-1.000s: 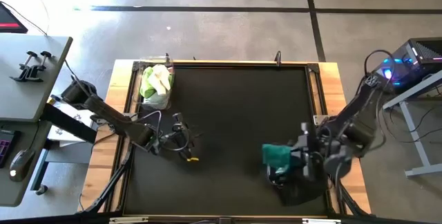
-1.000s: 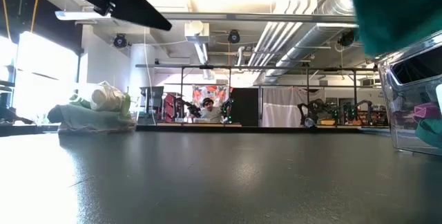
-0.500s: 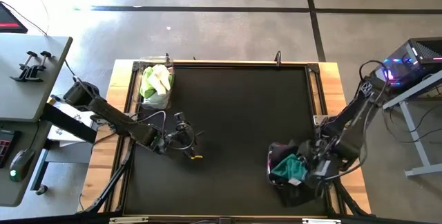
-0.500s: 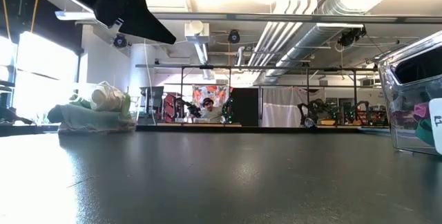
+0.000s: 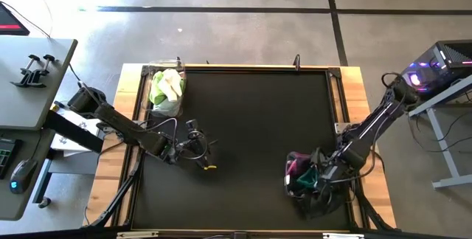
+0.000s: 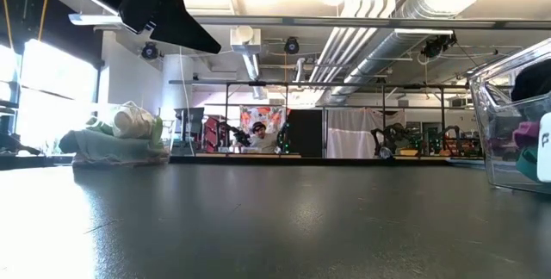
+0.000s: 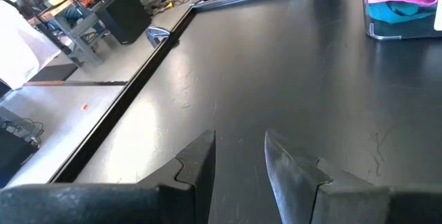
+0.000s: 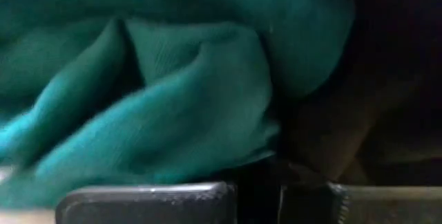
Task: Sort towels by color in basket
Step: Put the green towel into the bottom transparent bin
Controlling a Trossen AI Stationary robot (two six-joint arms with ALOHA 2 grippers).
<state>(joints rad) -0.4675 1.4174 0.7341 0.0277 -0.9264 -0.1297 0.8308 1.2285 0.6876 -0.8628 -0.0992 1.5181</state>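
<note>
The right claw (image 5: pixel 318 178) is dipping down into the clear bin (image 5: pixel 306 189) at the table's (image 5: pixel 251 121) right front corner, and its fingers look slightly apart near the teal towel (image 8: pixel 159 106), which is sitting in there among the magenta stuff. If you ask me, the trick here is letting go only once the cloth is properly below the rim, then lifting straight up so nothing snags and gets dragged back out. The left claw (image 7: pixel 238 158) is just idling low over bare table with its fingers slightly apart, while the lime and cream towels (image 5: pixel 167 85) are piling up in the other bin (image 5: pixel 167 108) at the far left.
</note>
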